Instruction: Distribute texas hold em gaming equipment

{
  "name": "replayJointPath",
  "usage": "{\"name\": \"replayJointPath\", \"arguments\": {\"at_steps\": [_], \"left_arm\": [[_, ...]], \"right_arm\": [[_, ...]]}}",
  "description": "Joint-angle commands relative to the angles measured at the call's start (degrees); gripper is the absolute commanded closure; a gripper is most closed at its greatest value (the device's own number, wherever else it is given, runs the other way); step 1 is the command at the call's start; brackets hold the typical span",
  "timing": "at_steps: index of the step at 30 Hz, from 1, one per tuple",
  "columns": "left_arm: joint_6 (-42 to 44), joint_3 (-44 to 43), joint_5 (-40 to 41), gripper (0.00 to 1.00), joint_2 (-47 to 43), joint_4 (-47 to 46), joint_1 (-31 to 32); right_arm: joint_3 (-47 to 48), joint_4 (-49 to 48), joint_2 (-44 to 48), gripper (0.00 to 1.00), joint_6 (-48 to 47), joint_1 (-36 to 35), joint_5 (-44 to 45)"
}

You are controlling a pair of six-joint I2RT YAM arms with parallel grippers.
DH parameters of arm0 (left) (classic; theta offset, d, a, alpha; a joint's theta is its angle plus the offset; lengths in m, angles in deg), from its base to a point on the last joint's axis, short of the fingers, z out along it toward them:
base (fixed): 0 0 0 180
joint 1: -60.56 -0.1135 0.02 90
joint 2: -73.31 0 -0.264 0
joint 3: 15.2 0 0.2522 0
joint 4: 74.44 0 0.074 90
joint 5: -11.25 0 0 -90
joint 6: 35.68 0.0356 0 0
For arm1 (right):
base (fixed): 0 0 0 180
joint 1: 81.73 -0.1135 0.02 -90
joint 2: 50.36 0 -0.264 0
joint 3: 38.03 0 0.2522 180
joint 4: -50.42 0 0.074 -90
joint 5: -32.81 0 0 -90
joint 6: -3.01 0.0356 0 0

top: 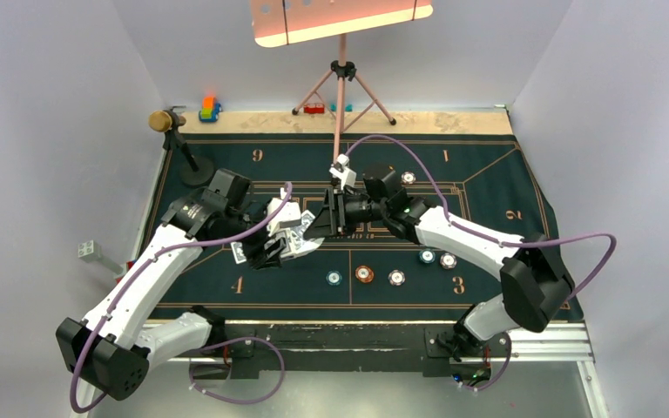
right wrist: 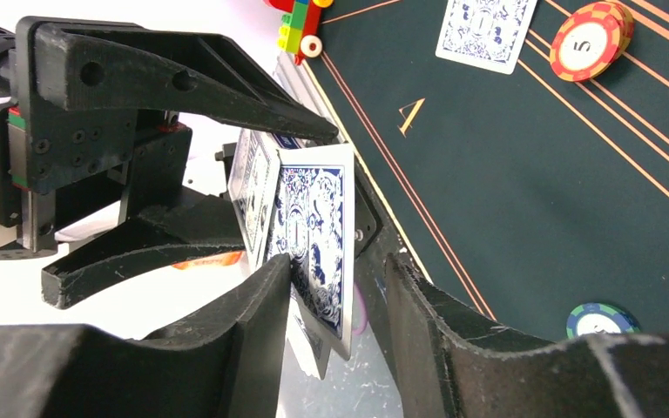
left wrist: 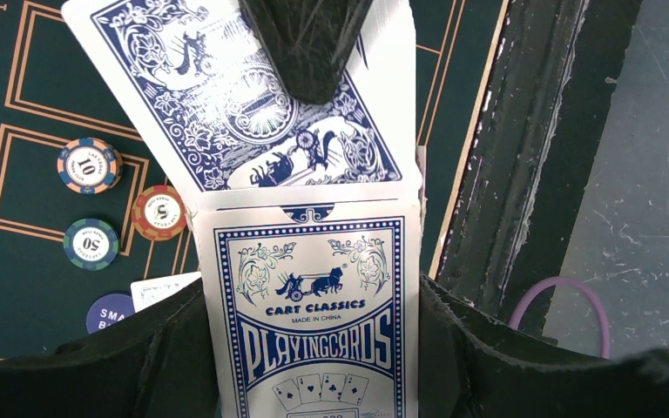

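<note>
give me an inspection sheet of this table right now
surface: green felt mat, printed numbers, lying flat
job's things: card box held up; drawn card half out of it; loose card face down on the mat; chips scattered mid-mat
clutter: microphone and toy blocks at the far edge
grippers: left gripper shut on card box; right gripper open, straddling drawn card
cables: purple cables arch off both arms
surroundings: tripod, grey walls

The card box [left wrist: 314, 322] is white with blue printing. The card [left wrist: 226, 96] back is ornate blue. The 10 chip [left wrist: 89, 165] is teal-and-orange, the 5 chip [left wrist: 163, 212] orange-red, and the 50 chip [left wrist: 91, 244] green-and-blue. The desk felt [left wrist: 17, 261] is dark green with orange lines.
</note>
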Motion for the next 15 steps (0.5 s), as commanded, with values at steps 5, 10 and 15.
{"name": "replayJointPath", "arguments": {"at_steps": [5, 10, 15], "left_arm": [[-0.5, -2.4, -3.5, 1.0, -1.6, -0.3, -0.2], [-0.5, -2.4, -3.7, 1.0, -1.5, 0.0, -0.2], [-0.4, -2.2, -3.7, 1.0, -1.6, 0.3, -0.2]], "right_arm": [[0.5, 4.1, 3.8, 0.56, -3.7, 1.6, 2.2], [2.2, 8.1, 4.4, 0.55, -6.5, 2.0, 4.0], [4.1, 10.9, 4.8, 0.55, -8.2, 2.2, 5.3]]}}
